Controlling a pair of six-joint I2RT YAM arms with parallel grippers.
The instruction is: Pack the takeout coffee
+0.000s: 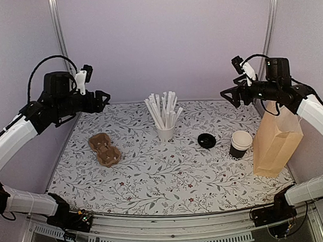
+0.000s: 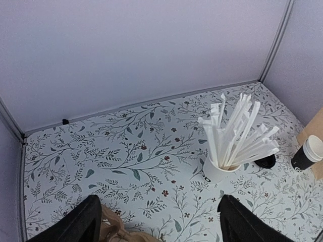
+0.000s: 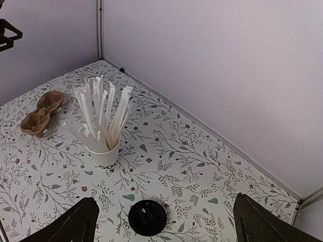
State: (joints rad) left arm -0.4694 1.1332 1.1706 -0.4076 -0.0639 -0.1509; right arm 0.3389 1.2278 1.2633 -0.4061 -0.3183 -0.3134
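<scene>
The takeout coffee is a black paper cup (image 1: 240, 145) with a white rim and a separate round black lid (image 1: 207, 140). Both stand uncovered on the floral table at the right. In the left wrist view the cup (image 2: 308, 154) shows at the far right edge. The lid (image 3: 147, 218) lies flat below the right gripper (image 3: 164, 201), between its wide-open fingers. My right gripper (image 1: 227, 95) hangs high over the back right, holding nothing. The left gripper (image 1: 105, 98) is raised over the back left, also open and empty (image 2: 159, 206).
A brown paper bag (image 1: 276, 138) stands upright to the right of the cup. A white cup of wrapped straws (image 1: 165, 132) stands mid-table. A brown pulp carrier (image 1: 104, 149) lies at the left. Grey walls close the back and sides.
</scene>
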